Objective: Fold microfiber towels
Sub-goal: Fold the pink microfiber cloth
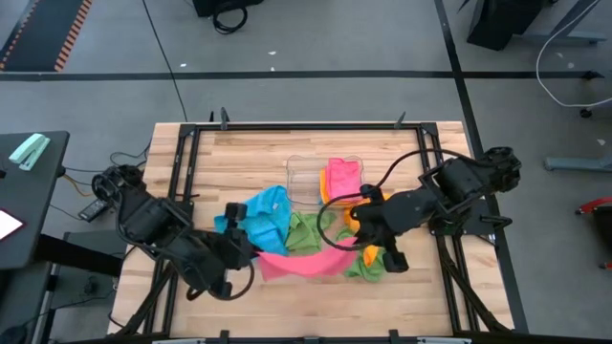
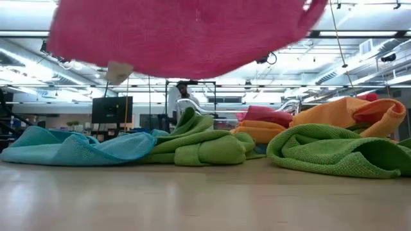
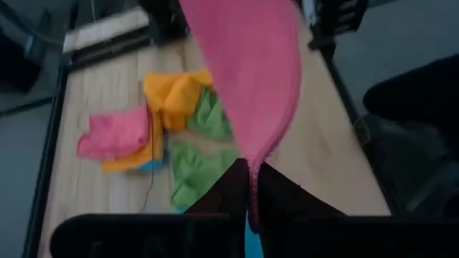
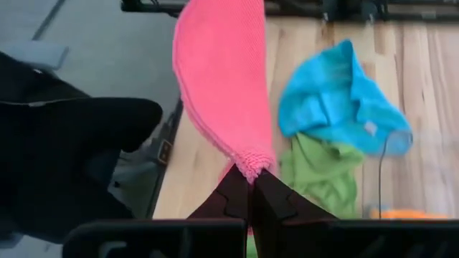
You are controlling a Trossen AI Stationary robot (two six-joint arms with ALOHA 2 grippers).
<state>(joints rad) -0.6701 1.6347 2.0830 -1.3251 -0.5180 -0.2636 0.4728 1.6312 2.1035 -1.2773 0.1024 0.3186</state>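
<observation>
The pink towel (image 1: 304,264) hangs stretched in the air above the near part of the desk (image 1: 239,153), nearer the front edge than the heap of loose cloths; the left pincer (image 3: 251,188) is clenched on one corner of it and the right pincer (image 4: 251,185) is clenched on the opposite corner, so the cloth spans the gap between the two arms; seen from desk height, its lower edge floats clear of the wood.

The step in hand looks like the spreading of this one towel, picked out of the heap and drawn taut before any fold is made; no crease shows in it yet; the next move, as I judge it, calls for both arms to lower together and lay the cloth flat on the bare wood in front of the heap, keeping the tension even so that it does not bunch, and keeping it off the cloths behind.

Just behind the pink towel lie a blue towel (image 1: 260,212), a green towel (image 1: 304,232) and a second green one (image 1: 363,266), all crumpled; an orange towel (image 2: 350,112) sits beside them; farther back than the heap stands a clear tray (image 1: 304,177) with another pink cloth (image 1: 341,176) in it.
</observation>
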